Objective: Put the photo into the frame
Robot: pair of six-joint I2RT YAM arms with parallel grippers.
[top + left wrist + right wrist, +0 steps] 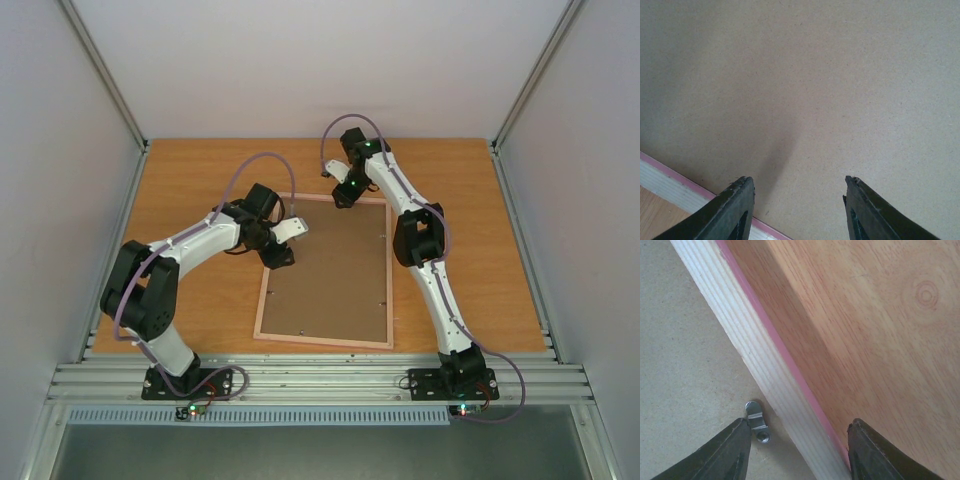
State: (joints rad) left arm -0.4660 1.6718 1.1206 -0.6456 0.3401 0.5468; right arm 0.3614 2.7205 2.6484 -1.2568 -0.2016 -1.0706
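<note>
The frame (262, 300) lies face down on the wooden table, its pale pinkish rim around the plain brown backing board (330, 270). The photo is hidden. My left gripper (278, 256) is open, low over the board near the frame's left rim (670, 185); its fingers (737, 210) hold nothing. My right gripper (343, 198) is open at the frame's far edge, straddling the pale rim (765, 390) with one finger over the board and one over the table. A small metal turn clip (757, 421) sits on the board (685, 380) beside the left finger.
The wooden table (200, 180) extends round the frame on all sides. White walls enclose the back and sides. An aluminium rail (320, 380) carrying the arm bases runs along the near edge.
</note>
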